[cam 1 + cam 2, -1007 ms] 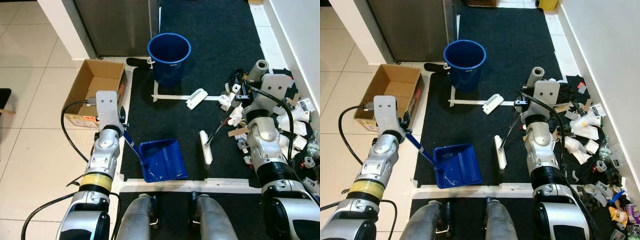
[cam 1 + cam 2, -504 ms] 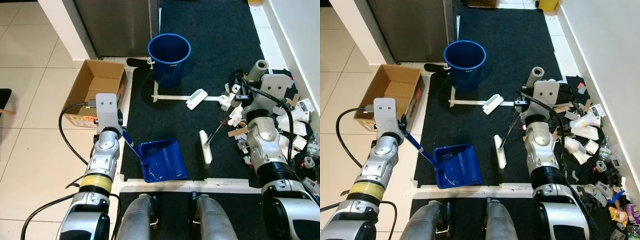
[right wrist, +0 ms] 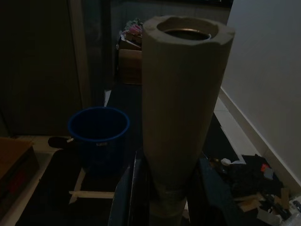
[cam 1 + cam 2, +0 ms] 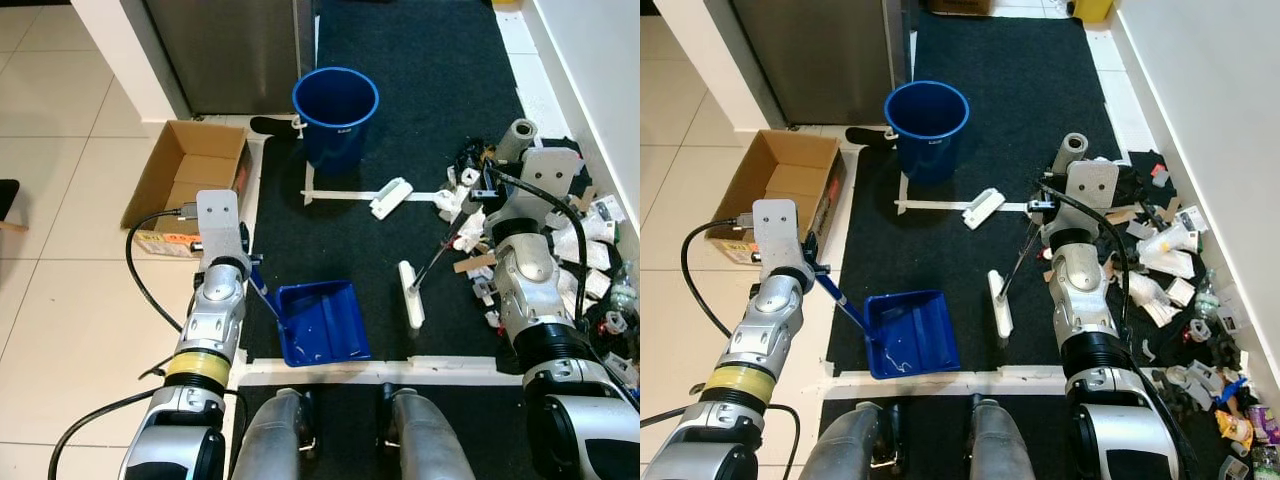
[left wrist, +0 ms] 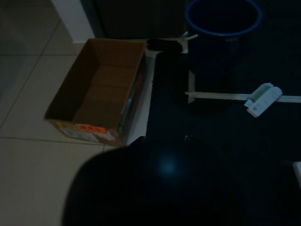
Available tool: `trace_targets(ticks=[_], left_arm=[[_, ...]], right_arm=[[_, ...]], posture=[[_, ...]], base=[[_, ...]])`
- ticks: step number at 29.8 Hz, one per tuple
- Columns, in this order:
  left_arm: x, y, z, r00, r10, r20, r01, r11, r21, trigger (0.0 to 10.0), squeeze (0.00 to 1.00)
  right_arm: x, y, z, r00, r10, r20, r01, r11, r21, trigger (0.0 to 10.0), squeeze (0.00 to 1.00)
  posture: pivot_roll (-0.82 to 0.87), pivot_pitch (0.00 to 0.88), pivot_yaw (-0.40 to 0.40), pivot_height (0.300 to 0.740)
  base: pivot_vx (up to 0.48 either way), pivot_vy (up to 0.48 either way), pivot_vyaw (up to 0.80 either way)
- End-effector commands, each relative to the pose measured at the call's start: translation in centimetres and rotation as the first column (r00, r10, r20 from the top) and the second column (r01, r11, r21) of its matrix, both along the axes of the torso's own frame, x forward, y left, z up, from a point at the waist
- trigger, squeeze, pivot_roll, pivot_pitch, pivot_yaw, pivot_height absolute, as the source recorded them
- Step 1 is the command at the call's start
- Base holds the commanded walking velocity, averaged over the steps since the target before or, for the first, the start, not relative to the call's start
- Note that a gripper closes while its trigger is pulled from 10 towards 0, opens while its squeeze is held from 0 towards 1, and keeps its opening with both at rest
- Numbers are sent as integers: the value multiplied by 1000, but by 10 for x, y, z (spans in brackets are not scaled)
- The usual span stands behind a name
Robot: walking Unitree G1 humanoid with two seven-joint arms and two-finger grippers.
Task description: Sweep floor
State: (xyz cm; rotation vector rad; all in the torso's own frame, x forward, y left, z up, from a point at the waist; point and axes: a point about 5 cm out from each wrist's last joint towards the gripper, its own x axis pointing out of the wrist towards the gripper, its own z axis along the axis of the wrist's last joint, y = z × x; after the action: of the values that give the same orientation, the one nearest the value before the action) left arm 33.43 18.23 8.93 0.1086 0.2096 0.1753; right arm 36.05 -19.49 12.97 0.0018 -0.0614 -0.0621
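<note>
A blue dustpan (image 4: 322, 322) lies flat on the black mat (image 4: 400, 60), its handle running up and left into my left gripper (image 4: 245, 265), which is shut on it. My right gripper (image 4: 477, 215) is shut on the broom handle (image 3: 186, 94). That handle slants down to the white broom head (image 4: 411, 293), which rests on the mat to the right of the dustpan. A white piece of litter (image 4: 391, 197) lies on the mat beyond the broom head. In the left wrist view the gripper is a dark blur.
A blue bucket (image 4: 336, 115) stands at the mat's far side, with an open cardboard box (image 4: 190, 185) to its left on the tiles. A heap of litter (image 4: 590, 250) lies along the right wall. White tape strips (image 4: 370, 372) border the mat.
My left arm has shifted slightly, but the dustpan has not moved. The right arm and broom have stayed put.
</note>
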Motion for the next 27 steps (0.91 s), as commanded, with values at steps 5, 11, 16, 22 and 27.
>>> trace_targets(ticks=[5, 11, 16, 22, 27], left_arm=[[-4, 3, 1, 1000, -20, 12, 19, 998, 60, 0, 0], [-4, 8, 17, 993, -73, 91, 64, 993, 102, 10000, 106], [-10, 19, 44, 970, -154, 186, 144, 987, 68, 10000, 0], [-15, 36, 61, 959, -157, 237, 147, 987, 60, 10000, 0], [-20, 40, 65, 944, -168, 285, 173, 985, 7, 10000, 0]], right_arm=[[1, 0, 4, 1000, -7, 18, 7, 1000, 3, 10000, 0], [1, -2, 7, 1000, -12, 27, 12, 1000, 2, 10000, 0], [2, -4, 10, 999, -17, 36, 17, 1000, 6, 10000, 0], [4, -4, 11, 999, -31, 28, 32, 999, -9, 10000, 0], [4, -16, 7, 995, -94, -8, 94, 995, -9, 10000, 0]], posture=[[-12, 201, -5, 740], [-12, 198, 0, 740], [-4, 194, 3, 740], [1, 187, 5, 740], [-1, 180, 6, 740]], base=[[0, 0, 0], [0, 0, 0], [0, 0, 0], [0, 0, 0], [0, 0, 0]])
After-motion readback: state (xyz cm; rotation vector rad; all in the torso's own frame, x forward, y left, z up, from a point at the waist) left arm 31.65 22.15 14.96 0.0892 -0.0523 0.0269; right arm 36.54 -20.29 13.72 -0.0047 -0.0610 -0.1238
